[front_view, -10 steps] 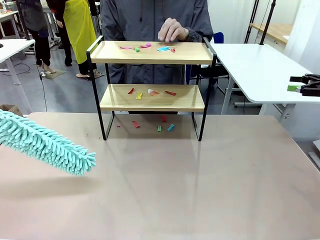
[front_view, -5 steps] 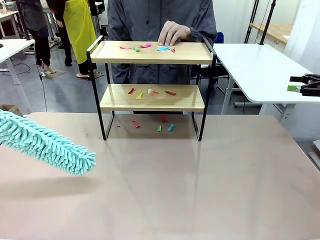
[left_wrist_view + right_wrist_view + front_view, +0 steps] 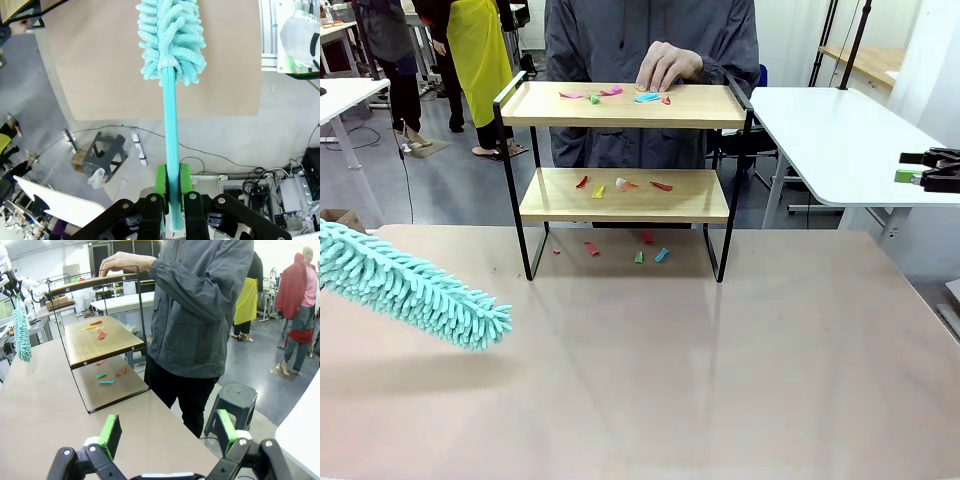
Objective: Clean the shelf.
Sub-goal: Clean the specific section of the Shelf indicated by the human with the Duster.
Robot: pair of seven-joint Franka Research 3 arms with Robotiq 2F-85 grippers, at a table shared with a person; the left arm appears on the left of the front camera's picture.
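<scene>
Front view: over the last second almost nothing has moved. The person behind the shelf (image 3: 705,106) has shifted slightly to the right, while their hand (image 3: 666,64) stays at the back edge of the top board. The teal duster (image 3: 415,290) hangs in the same spot, well apart from the shelf on its left front side and above the worktop (image 3: 720,380). Coloured scraps (image 3: 645,97) lie on the top board, more on the lower board, and a few on the worktop between the shelf's legs. Cleaning has therefore not begun; the first sweep is probably still to come.

Left wrist view: the left gripper (image 3: 172,175) is clamped narrow on the duster's handle (image 3: 170,125), green pads against both sides, with the fluffy head pointing away.

Right wrist view: the right gripper (image 3: 167,432) stands wide, holding and touching nothing, off to the shelf's right side. From here the top board is seen edge-on, so the hand on it may be touching or just hovering.
</scene>
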